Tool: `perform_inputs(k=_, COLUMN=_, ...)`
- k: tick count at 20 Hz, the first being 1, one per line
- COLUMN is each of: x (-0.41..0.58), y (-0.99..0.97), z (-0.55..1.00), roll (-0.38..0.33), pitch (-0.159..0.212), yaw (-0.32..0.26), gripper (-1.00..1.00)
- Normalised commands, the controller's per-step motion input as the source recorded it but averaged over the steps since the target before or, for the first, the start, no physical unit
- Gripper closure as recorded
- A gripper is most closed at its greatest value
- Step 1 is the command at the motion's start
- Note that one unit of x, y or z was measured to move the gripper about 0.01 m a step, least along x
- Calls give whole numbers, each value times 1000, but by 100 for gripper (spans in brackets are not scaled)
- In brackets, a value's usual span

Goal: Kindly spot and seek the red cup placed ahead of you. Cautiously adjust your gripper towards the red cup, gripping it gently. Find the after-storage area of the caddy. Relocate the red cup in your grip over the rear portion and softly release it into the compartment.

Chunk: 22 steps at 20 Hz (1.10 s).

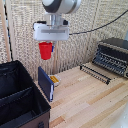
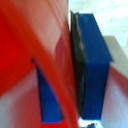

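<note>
1. While the arm hangs high, count is: one red cup (image 1: 45, 50), one gripper (image 1: 46, 44), one caddy (image 1: 20, 97) with two sections, one blue box (image 1: 46, 83), one toaster oven (image 1: 112, 55), one rack (image 1: 95, 72).
2. Fingers are clenched on the red cup; it hangs just under the gripper block, airborne.
3. Cup is above the blue box, caddy lower and to one side.
4. Wrist view: red cup (image 2: 30, 55) fills the frame, blue gripper fingers on either side of its wall.

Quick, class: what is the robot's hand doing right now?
Hand: closed on the red cup, held in the air.
</note>
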Motion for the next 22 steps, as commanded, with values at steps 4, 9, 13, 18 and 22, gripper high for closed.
perform_inputs(k=4, x=146, y=909, z=517, roll=0, pitch=133, yaw=14, gripper=100)
perform_inputs(k=9, x=200, y=910, z=393, roll=-11, pitch=107, yaw=4, gripper=100)
perform_inputs(k=13, x=426, y=793, z=118, roll=-83, pitch=28, yaw=-3, gripper=100)
perform_inputs(k=18, x=501, y=657, z=-114, roll=-173, pitch=-16, yaw=-18, gripper=100)
perform_inputs(k=22, x=333, y=630, z=-167, roll=-233, pitch=-39, yaw=0, gripper=100)
